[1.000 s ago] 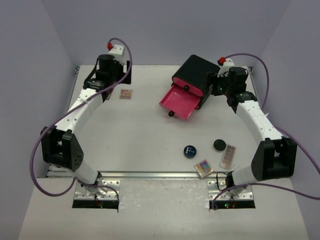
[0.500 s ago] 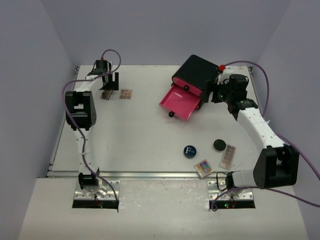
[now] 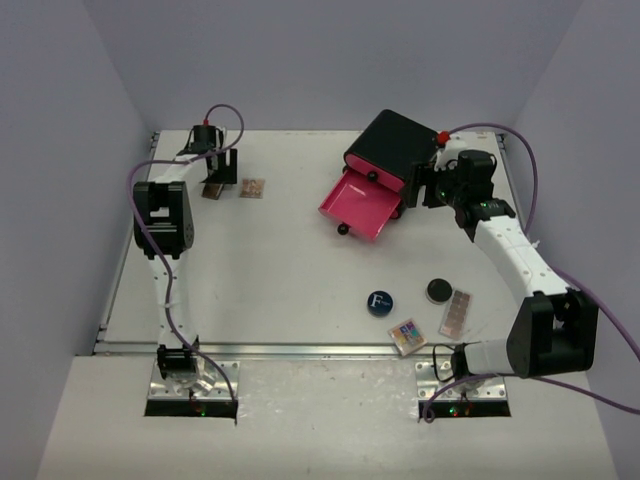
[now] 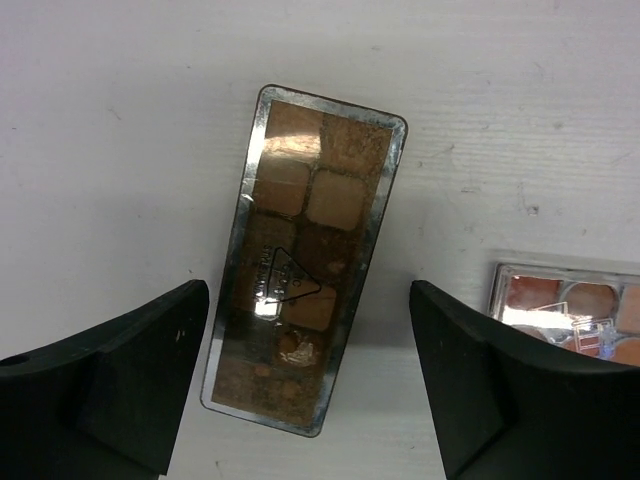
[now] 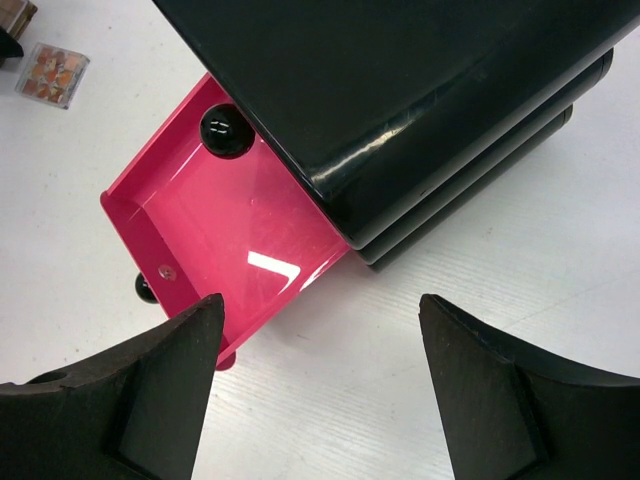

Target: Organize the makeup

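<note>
Down at the table's (image 3: pixel 280 270) far-left corner, my left gripper (image 4: pixel 305 330) stands open, its fingers either side of a brown eyeshadow palette (image 4: pixel 305 250) lying flat. An orange-toned palette (image 4: pixel 565 310) lies just beside it. My right gripper (image 5: pixel 318 330) is open beside the black drawer box (image 5: pixel 420 90), above its pulled-out pink drawer (image 5: pixel 220 235). The blue compact (image 3: pixel 380 301), black compact (image 3: pixel 437 290), long palette (image 3: pixel 456 313) and multicoloured palette (image 3: pixel 407 335) lie near my right base.

Brown palette (image 4: pixel 300 260): shiny metal-look rim, clear glossy lid. Pink drawer (image 5: pixel 235 245) and black box (image 5: pixel 420 90): glossy, smooth plastic. Table (image 4: pixel 110 120): matt white, faintly scuffed.
</note>
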